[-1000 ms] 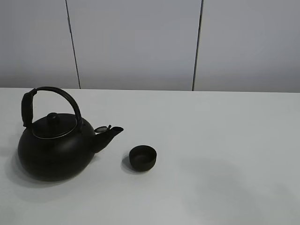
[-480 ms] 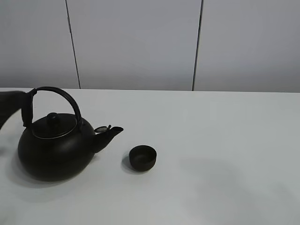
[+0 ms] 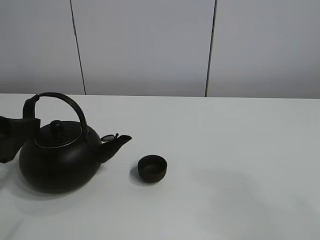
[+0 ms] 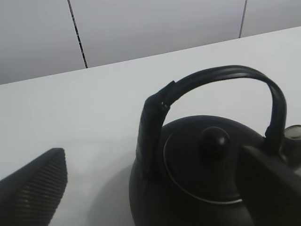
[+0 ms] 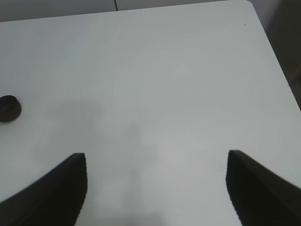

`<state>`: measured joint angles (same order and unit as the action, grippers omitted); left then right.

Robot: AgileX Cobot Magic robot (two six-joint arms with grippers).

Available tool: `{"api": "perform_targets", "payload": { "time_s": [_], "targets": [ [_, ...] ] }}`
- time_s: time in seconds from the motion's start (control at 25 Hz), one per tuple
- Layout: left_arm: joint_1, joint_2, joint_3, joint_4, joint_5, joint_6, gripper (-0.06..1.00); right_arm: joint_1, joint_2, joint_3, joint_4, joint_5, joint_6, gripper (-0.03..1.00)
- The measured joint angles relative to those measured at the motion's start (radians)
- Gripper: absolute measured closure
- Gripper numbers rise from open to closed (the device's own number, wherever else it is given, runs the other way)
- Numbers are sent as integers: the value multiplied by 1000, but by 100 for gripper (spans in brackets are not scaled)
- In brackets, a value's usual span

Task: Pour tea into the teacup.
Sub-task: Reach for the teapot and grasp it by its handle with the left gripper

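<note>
A big black kettle (image 3: 57, 159) with an arched handle (image 3: 70, 102) stands on the white table at the left, its spout towards the teacup. The teacup (image 3: 152, 168), small, round and matte black, sits just right of the spout, apart from it; it also shows in the right wrist view (image 5: 8, 108). No tea stream shows. My left gripper (image 3: 20, 135) is open at the kettle's left side, next to the handle's left base. In the left wrist view its fingers (image 4: 35, 188) flank the kettle (image 4: 207, 183) and handle (image 4: 221, 75) without touching. My right gripper (image 5: 156, 160) is open and empty above bare table.
The white table (image 3: 240, 150) runs to a grey panelled wall (image 3: 145, 45) at the back. Its right edge and corner show in the right wrist view (image 5: 263, 33). The right arm is out of the exterior high view.
My left gripper has come into view from the left edge and moved right to the kettle's handle. The kettle and teacup have not moved.
</note>
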<state>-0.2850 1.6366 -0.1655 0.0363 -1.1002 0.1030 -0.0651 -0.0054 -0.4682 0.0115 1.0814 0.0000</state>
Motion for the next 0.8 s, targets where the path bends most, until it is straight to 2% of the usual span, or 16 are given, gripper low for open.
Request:
{"api": "perform_targets", "payload": {
  "time_s": [0.24, 0.48, 0.8],
  "targets": [
    [0, 72, -54, -6, -32, -9, 25, 0, 0, 0, 0, 0, 0, 41],
    [0, 90, -77, -72, -37, -12, 25, 0, 0, 0, 0, 0, 0, 41],
    [0, 157, -100, -79, -39, -14, 25, 0, 0, 0, 0, 0, 0, 41]
  ]
}}
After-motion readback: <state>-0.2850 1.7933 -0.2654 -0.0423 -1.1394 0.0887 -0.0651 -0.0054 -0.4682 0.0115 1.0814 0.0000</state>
